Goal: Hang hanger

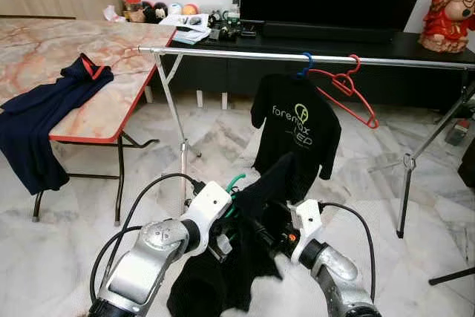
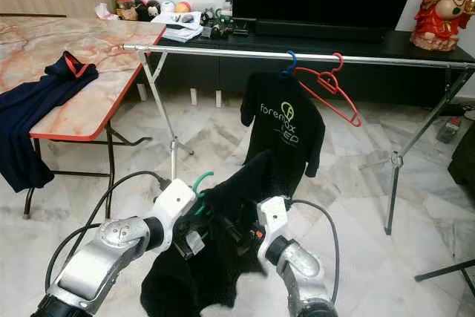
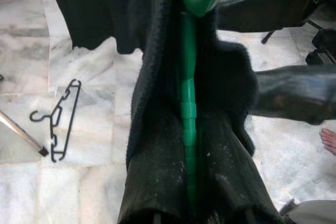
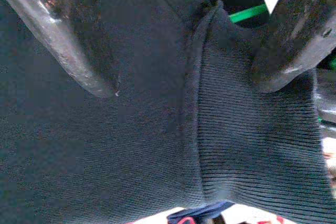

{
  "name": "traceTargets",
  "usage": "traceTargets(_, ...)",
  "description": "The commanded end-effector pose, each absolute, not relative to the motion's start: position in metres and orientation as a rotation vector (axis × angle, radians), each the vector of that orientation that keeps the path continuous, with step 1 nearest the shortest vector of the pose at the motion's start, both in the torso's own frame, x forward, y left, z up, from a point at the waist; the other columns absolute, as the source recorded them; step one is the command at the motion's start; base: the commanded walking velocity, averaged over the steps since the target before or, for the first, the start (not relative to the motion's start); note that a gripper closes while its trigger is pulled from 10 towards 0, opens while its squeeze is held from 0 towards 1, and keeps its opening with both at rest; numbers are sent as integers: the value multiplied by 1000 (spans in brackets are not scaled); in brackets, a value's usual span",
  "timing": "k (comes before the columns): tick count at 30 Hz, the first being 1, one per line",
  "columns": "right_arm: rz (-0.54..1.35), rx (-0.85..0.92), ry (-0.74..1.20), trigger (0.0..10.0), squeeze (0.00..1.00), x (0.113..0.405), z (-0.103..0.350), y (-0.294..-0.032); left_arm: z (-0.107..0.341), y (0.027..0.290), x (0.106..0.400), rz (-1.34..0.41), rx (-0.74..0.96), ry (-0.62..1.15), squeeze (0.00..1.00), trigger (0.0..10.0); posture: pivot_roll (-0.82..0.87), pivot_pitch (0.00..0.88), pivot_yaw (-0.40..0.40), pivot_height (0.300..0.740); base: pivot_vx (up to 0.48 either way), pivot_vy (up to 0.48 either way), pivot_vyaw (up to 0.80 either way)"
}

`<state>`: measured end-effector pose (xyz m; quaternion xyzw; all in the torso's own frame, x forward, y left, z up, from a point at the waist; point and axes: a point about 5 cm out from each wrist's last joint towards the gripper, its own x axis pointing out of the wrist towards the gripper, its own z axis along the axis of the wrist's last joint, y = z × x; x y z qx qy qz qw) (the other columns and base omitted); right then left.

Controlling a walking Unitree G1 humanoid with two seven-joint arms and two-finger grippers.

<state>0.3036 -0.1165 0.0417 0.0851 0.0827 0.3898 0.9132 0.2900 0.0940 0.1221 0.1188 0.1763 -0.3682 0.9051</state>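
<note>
So the hanging part hadn't happened yet, as far as I could judge. The green hanger [image 1: 236,180] with a black shirt [image 1: 223,272] on it was down low in front of the robot, well short of the rail [image 1: 297,57]. The left gripper [image 3: 189,192] was clamped on the hanger's green stem, fabric bunched around its fingers. The right gripper [image 4: 184,40] was pressed into the shirt's ribbed collar with its fingers spread apart, straddling the cloth; I couldn't tell if it really had a hold of anything.

The rail already carried a black printed t-shirt [image 1: 295,128] on a blue hanger and an empty red hanger [image 1: 345,90] just beside it. What was left, I'd guess: lift the thing and get the hook over the bar.

Hard to see: most of the green hanger was buried in cloth, only the hook top poked out. A spare black hanger [image 3: 58,124] lay on the floor, and a navy shirt [image 1: 44,116] drooped off the table [image 1: 111,50].
</note>
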Motion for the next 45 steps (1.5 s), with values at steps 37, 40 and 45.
traceTargets(37, 431, 132, 145, 10000, 0, 312, 39, -142, 155, 64, 286, -868, 277, 274, 0, 10000, 141, 22, -27, 740, 0, 0, 0)
traceTargets(40, 400, 152, 134, 10000, 0, 314, 41, -145, 155, 64, 286, -867, 277, 274, 0, 10000, 141, 23, -28, 740, 0, 0, 0)
traceTargets(45, 546, 197, 189, 10000, 0, 306, 33, -131, 152, 66, 286, -859, 279, 284, 0, 10000, 139, 21, -27, 740, 0, 0, 0)
